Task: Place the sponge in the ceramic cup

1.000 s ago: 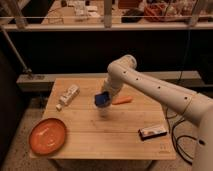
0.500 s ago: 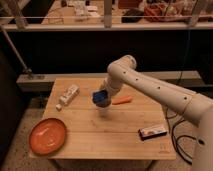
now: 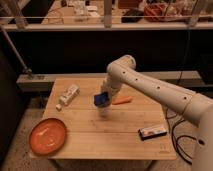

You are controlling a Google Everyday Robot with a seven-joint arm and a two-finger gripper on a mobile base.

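Observation:
The sponge [image 3: 101,99] is a small bright-blue block held above the middle of the wooden table [image 3: 115,145]. My gripper [image 3: 103,98] is at the end of the white arm [image 3: 145,87], which reaches in from the right, and it is shut on the sponge. The ceramic cup is on the table just beneath the sponge.
An orange plate [image 3: 47,136] sits at the table's front left corner. A white bottle [image 3: 68,95] lies on its side at the back left. A slim orange carrot-like piece [image 3: 122,100] lies just right of the sponge. A black-and-white bar [image 3: 152,131] rests at the front right.

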